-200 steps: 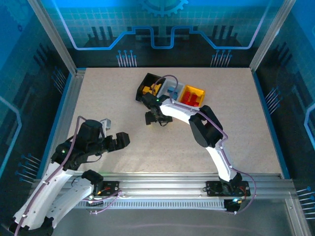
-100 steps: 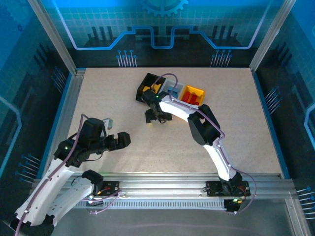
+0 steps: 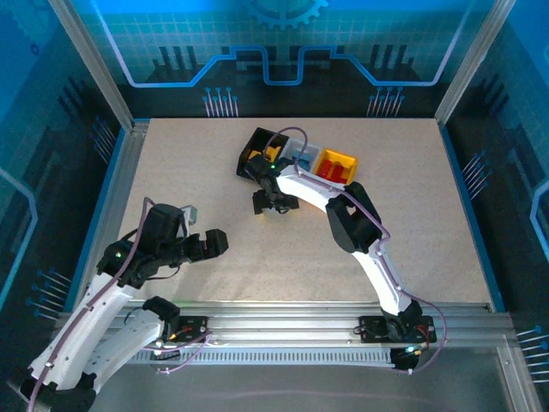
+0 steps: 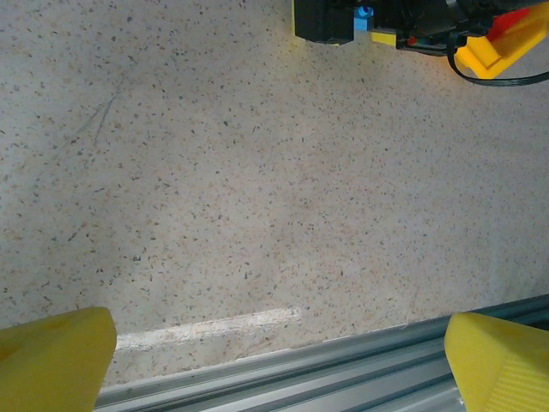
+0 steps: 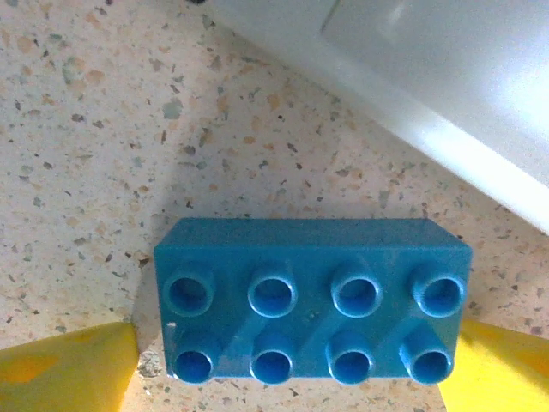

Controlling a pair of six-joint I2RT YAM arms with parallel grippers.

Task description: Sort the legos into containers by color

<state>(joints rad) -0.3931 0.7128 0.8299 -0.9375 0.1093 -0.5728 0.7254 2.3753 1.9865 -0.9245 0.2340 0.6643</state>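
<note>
Because the blue lego (image 5: 313, 300) lies flat on the worktop (image 5: 77, 129), studs up, just beside the wall of the white container (image 5: 429, 94), the grasp asks for care more than speed. The right gripper (image 3: 274, 206) hangs over it with its jaws wide and has hold of nothing yet. 1 yellow finger (image 5: 64, 369) stands at each short end of the brick, and at the lower left one a thin strip of worktop shows between.

I judge the best way is to close evenly on the 2 short ends, low enough that the pads meet the sides and not the studs. Then lift straight up before turning to the white container, so the brick does not knock its wall. Blue pieces seem to belong there, since the black container (image 3: 256, 139) holds yellow bricks and the yellow container (image 3: 339, 152) holds red bricks.

The left gripper (image 4: 274, 360) hovers well apart, near the front rail (image 4: 343, 378), fully open and empty.

Whether the lower right finger touches the brick is not clear. Both fingers are cut off by the lower edge of the wrist view, so I cannot tell their depth. From above, the right arm covers the blue lego and part of the white container, but a blue piece inside it can still be made out.
</note>
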